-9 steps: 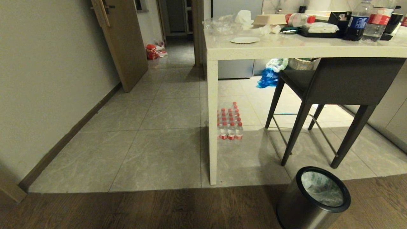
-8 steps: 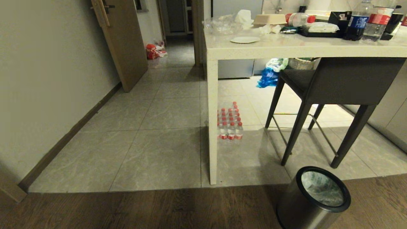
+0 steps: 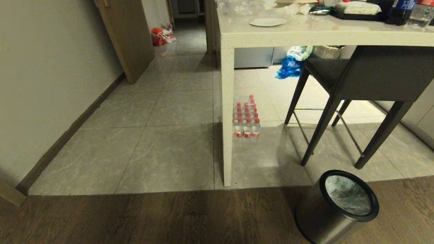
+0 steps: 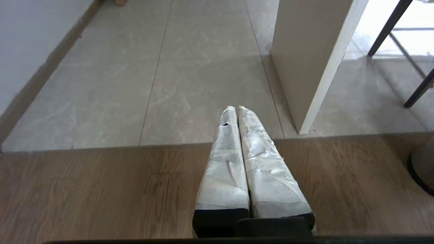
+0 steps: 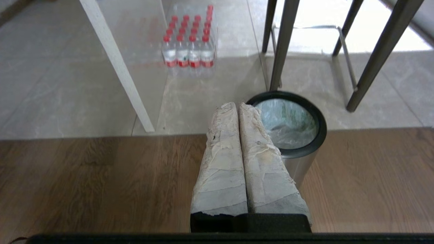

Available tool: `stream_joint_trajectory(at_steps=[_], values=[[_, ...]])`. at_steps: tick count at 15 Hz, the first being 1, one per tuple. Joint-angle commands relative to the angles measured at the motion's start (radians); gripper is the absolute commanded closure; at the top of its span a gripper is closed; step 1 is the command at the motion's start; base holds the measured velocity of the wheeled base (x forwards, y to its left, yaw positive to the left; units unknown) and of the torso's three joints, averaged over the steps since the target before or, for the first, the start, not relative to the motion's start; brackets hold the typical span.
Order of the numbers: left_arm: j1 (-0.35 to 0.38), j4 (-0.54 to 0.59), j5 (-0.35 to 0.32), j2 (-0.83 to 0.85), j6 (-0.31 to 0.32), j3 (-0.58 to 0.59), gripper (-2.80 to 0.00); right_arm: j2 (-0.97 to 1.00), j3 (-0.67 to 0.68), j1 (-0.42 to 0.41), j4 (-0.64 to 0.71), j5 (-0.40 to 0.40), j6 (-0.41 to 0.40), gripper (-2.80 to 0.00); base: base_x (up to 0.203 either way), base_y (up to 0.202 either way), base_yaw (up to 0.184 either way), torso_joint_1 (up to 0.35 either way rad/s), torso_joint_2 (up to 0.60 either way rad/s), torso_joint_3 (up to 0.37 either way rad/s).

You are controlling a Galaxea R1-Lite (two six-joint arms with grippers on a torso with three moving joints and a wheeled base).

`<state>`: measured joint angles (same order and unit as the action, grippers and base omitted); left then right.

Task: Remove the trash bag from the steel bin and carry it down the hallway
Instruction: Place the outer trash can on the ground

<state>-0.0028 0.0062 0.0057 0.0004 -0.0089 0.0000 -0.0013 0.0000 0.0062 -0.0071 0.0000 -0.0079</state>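
- Your left gripper [image 4: 236, 108] hangs parked, tape-wrapped jaws pressed together, empty, above dark wood flooring.
- Your right gripper [image 5: 236, 105], equally closed, points near the round brushed-steel bin [image 3: 334, 208], likely awaiting approach.
- The translucent green-printed trash bag [image 3: 349, 196] lines that bin by the wood's edge.
- Beyond, the grey-tiled hallway [image 3: 176, 108] leads away.
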Motion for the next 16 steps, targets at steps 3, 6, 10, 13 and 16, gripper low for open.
stream_joint_trajectory(at_steps=[3, 6, 10, 13, 16], values=[[0.000, 0.000, -0.001, -0.002, 0.008, 0.002, 0.00, 0.000, 0.003, 0.000, -0.001, 0.000, 0.000, 0.00, 0.000, 0.000, 0.000, 0.002, 0.00, -0.196], [0.000, 0.000, 0.000, -0.001, 0.000, 0.002, 0.00, 0.000, 0.003, 0.000, 0.001, 0.002, -0.003, 0.00, 0.000, 0.000, 0.000, 0.002, 0.00, -0.201], [0.000, 0.000, 0.000, -0.002, 0.004, 0.002, 0.00, 0.000, 0.003, 0.000, -0.001, 0.000, 0.002, 0.00, 0.000, 0.000, 0.000, 0.003, 0.00, -0.202], [0.000, 0.000, 0.000, -0.002, 0.001, 0.002, 0.00, 0.000, 0.003, 0.000, -0.001, -0.002, 0.000, 0.00, 0.000, 0.000, 0.000, 0.002, 0.00, -0.198], [0.000, 0.000, 0.000, -0.002, 0.001, 0.002, 0.00, 0.000, 0.003, 0.000, -0.002, -0.001, -0.005, 0.00, 0.000, 0.000, 0.000, 0.004, 0.00, -0.196]])
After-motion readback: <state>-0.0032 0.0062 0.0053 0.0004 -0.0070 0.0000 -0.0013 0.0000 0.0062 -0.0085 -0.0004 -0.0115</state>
